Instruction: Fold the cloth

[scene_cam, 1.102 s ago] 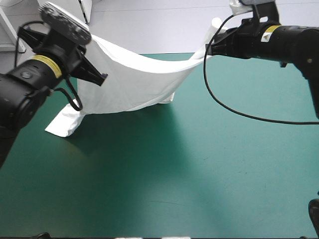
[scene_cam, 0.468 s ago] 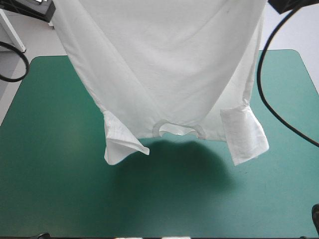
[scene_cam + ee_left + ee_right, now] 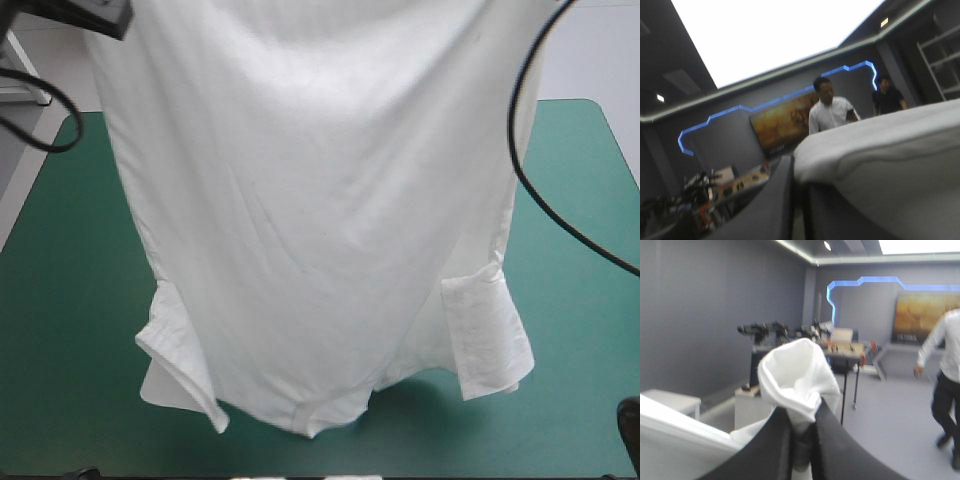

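High view: the T-shirt [image 3: 320, 200] hangs spread out over the teal-green cover [image 3: 60, 300], with its sleeves [image 3: 487, 335] lowest. Left wrist view: the left gripper [image 3: 797, 175] pinches a white fold. Right wrist view: the right gripper [image 3: 801, 415] is pressed together on bunched fabric.

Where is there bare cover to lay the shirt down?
Bare teal-green cover lies between the hanging T-shirt and the table's left edge, and again toward the right edge. The middle is hidden behind the T-shirt.
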You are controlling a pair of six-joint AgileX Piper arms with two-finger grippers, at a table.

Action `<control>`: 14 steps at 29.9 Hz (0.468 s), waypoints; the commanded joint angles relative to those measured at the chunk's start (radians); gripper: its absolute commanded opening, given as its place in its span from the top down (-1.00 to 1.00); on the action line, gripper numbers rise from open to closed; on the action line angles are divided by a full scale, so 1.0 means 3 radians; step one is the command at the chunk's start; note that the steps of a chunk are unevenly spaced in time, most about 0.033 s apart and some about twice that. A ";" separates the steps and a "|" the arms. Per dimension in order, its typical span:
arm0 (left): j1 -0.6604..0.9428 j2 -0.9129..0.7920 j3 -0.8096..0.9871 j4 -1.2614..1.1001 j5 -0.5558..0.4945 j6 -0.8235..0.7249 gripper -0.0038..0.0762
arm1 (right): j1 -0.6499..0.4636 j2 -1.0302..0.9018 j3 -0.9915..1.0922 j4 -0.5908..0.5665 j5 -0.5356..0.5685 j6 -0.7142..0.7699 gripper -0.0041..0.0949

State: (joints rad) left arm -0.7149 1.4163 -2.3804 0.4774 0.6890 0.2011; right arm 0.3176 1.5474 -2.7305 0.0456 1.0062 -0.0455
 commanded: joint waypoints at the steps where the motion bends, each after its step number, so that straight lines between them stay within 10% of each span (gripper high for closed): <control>1: 0.0035 0.0245 -0.0045 0.0462 0.0273 -0.0364 0.93 | 0.0000 0.0182 0.0240 -0.0294 0.0153 0.0226 0.96; 14: 0.1561 0.1450 0.0144 -0.1591 0.0750 -0.0218 0.93 | -0.0394 0.1165 0.0971 -0.0014 0.0323 0.0391 0.96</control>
State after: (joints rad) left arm -0.3047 1.8290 -2.3160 0.1122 0.9717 0.1036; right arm 0.2569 1.8835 -2.4368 0.0131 1.1786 0.0708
